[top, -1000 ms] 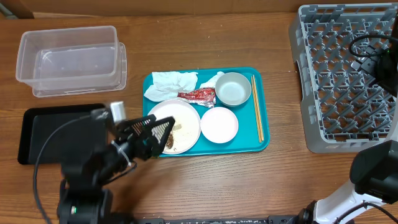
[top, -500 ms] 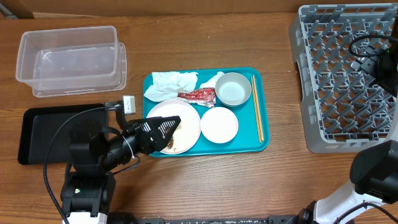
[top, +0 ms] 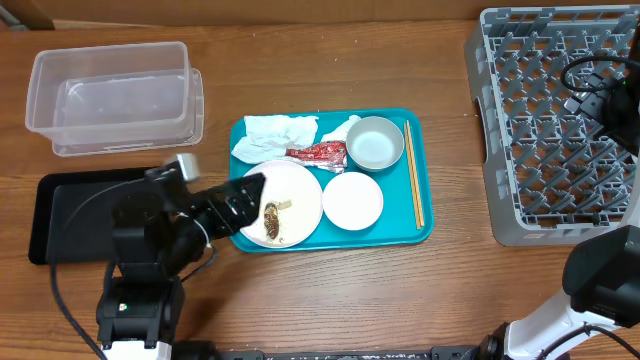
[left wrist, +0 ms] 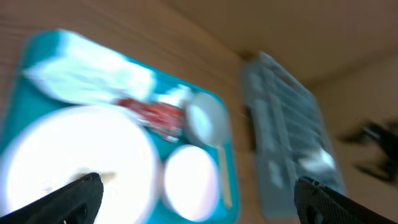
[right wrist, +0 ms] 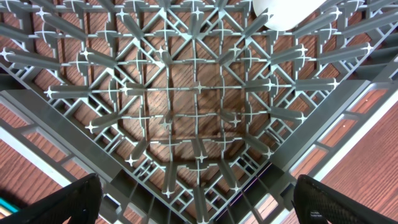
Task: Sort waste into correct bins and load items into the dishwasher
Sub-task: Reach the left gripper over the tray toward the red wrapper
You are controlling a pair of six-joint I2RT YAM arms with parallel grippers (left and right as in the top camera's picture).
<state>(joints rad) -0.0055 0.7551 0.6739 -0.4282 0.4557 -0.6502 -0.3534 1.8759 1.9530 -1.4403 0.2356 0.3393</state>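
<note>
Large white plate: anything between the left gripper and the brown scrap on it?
Nothing visible. The left gripper hangs open over the left rim of the large white plate; the brown scrap lies uncovered just beyond it, toward the plate's middle.

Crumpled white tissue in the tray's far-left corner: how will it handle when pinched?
Likely light and floppy: the tissue is a loose crumpled wad, so it should squash rather than resist. It spreads along the rim of the teal tray, so it may unfold or trail when lifted. The red wrapper lies right beside it and might get dragged along.
</note>
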